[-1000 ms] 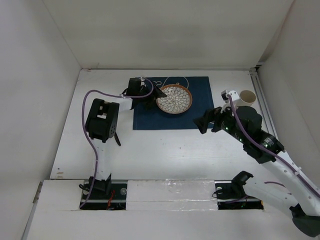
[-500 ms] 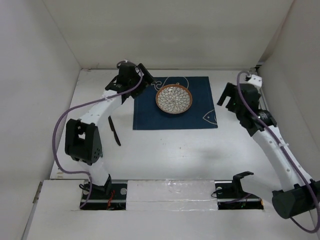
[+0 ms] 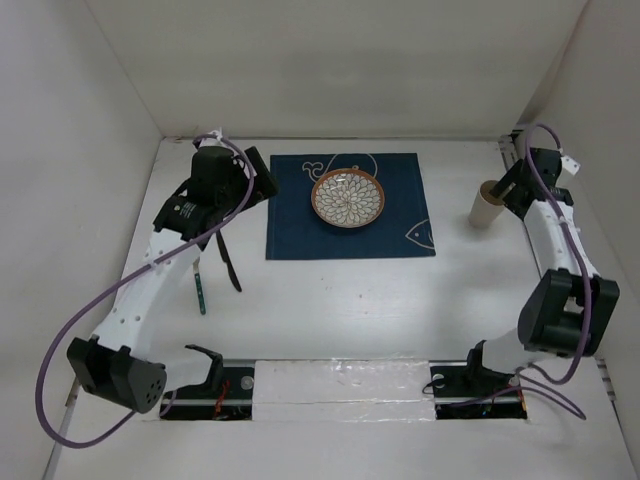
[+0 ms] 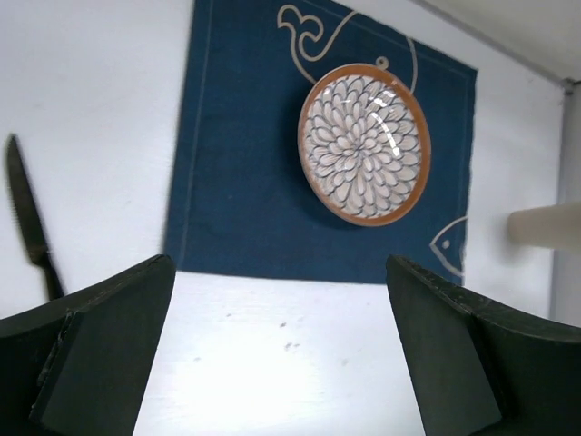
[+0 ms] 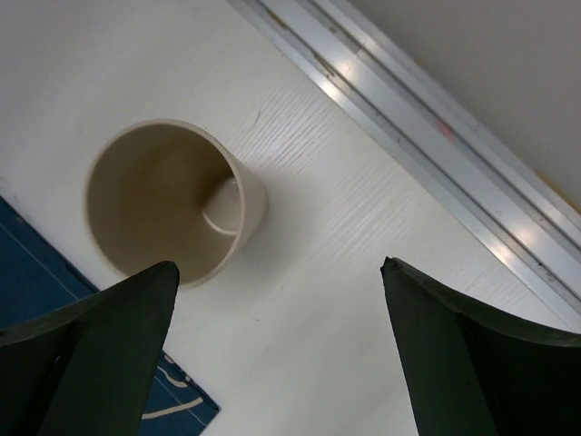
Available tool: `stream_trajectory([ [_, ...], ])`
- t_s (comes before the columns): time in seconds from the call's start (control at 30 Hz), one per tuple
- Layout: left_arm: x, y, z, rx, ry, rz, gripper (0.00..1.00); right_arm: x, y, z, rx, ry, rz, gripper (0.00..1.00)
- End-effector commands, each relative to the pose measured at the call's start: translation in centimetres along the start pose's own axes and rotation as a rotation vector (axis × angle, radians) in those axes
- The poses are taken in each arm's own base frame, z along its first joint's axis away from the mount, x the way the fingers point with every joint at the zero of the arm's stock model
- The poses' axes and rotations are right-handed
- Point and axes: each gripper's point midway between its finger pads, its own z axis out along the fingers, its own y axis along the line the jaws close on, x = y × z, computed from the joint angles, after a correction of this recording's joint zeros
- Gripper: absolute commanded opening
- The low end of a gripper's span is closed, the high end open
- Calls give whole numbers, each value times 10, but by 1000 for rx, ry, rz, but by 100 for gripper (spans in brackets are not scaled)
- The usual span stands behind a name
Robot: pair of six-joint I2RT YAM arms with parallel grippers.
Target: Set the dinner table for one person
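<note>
Left gripper [image 4: 277, 272] has drawn back from the plate [image 3: 348, 197] on the placemat [image 3: 300, 235]; right gripper [image 5: 277, 272] now beside the cup [image 5: 172, 204]; both agape, empty.

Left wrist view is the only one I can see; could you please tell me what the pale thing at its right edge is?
Observer: It is a beige cup, upright and empty, standing on the dinner table to the right of the placemat, not on it.
Operator: Thank you. Is the other arm anywhere near it?
Observer: Yes, the right gripper hovers above the cup, its fingers open with nothing between them.
Operator: Is there any cutlery besides the knife on my left?
Observer: One teal-handled utensil lies on the table left of the knife; its far end is hidden, so I cannot tell what kind.
</note>
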Motion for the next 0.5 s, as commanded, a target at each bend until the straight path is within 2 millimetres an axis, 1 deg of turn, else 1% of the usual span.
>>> stream_trajectory([
  [0.0,6,23,-18,-52,9,165,100,-14,28,23,-88,3,35,100],
  [0.03,9,26,-19,-54,13,186,100,-6,26,33,-79,33,31,98],
  [0.07,16,36,-16,-76,21,206,100,-7,29,40,-79,32,32,98],
  [0.1,16,39,-15,-86,4,205,100,6,28,54,-59,71,18,98],
  [0.13,16,46,-16,-115,-9,206,100,10,29,60,-54,79,25,94],
  [0.17,18,48,-13,-115,-10,206,100,11,32,64,-64,80,26,91],
  [0.2,25,48,-7,-98,5,206,100,12,33,67,-65,78,27,89],
  [0.23,30,46,-6,-72,25,200,100,20,37,70,-76,94,18,75],
  [0.3,33,46,-4,-53,39,193,100,28,39,70,-74,100,15,60],
  [0.33,36,45,-2,-48,54,194,100,23,39,66,-84,81,21,51],
  [0.37,38,42,-2,-34,63,193,100,20,46,62,-94,60,28,21],
  [0.4,38,42,-2,-34,63,193,100,20,46,61,-80,48,21,9],
  [0.43,37,39,-2,-19,62,192,100,12,62,50,-107,16,8,6],
  [0.47,42,40,-1,-14,75,192,100,9,73,44,-130,6,1,6],
])
